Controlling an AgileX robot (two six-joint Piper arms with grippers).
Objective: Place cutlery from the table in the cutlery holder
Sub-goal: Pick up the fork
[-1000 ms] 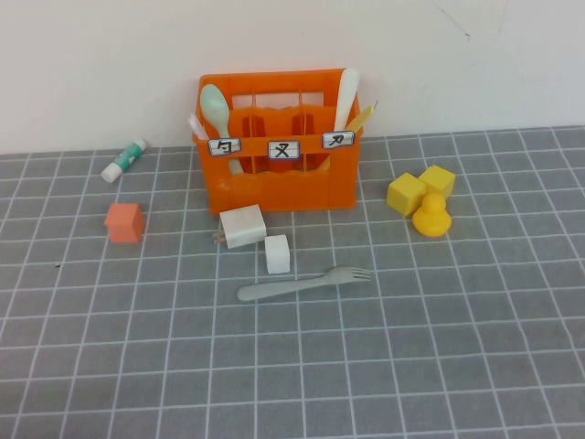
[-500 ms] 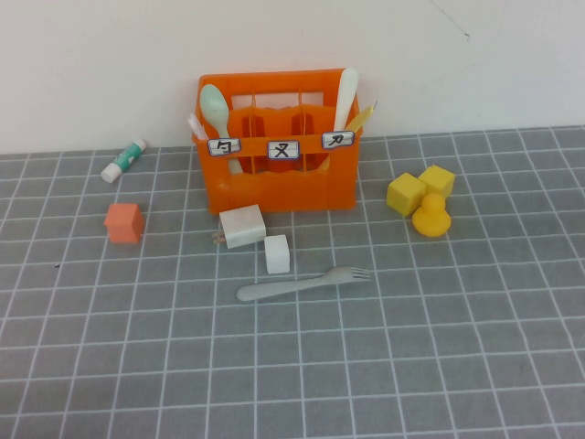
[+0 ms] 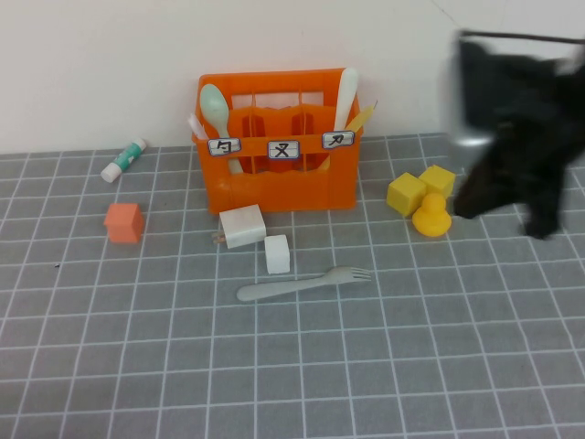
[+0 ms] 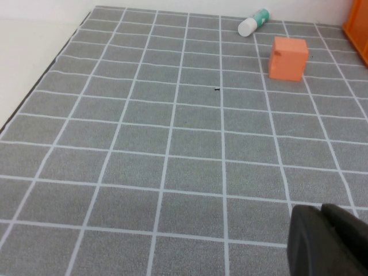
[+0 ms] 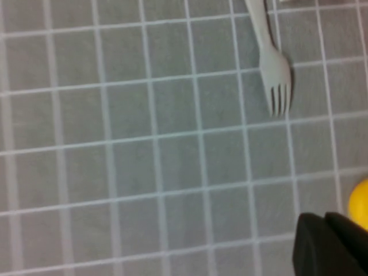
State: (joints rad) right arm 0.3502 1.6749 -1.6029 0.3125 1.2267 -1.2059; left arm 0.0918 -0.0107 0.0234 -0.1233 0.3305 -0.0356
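Lying flat on the grey gridded desk (image 3: 110,366), the light grey fork (image 3: 304,283) sits just in front of the orange cutlery holder (image 3: 279,178), tines toward the yellow duck (image 3: 431,218); a mint-green spoon (image 3: 217,114) stands in the holder's left compartment. The right gripper (image 3: 512,128) hovers blurred above the desk's right side, near the yellow blocks (image 3: 419,187), closed; the left gripper (image 4: 328,241) hangs over bare desk near the orange cube (image 4: 288,57), also closed.

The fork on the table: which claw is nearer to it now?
Right. The right claw hovers past the fork's tine end, by the yellow duck. The left claw is outside the high view.
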